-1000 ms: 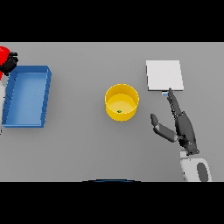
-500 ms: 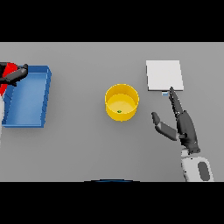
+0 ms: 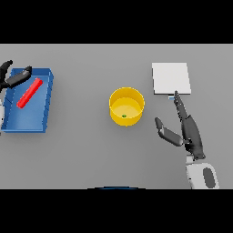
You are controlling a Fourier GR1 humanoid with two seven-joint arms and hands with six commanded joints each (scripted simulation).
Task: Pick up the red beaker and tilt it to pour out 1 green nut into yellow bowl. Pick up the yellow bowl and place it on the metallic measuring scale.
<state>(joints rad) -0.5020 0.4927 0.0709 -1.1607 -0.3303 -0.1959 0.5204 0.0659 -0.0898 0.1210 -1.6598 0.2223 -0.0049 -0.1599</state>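
Head view showed one green nut (image 3: 124, 116) inside the round yellow bowl (image 3: 127, 105); pouring looked done. Right hand (image 3: 190, 134), fingers spread, should next grasp the bowl.

Red beaker (image 3: 29, 93) on its side — yellow bowl (image 3: 127, 106) upright (nut (image 3: 124, 116) inside).

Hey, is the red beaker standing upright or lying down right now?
Lying down. The red beaker lies on its side, slanted, inside the blue tray, with no robot hand holding it.
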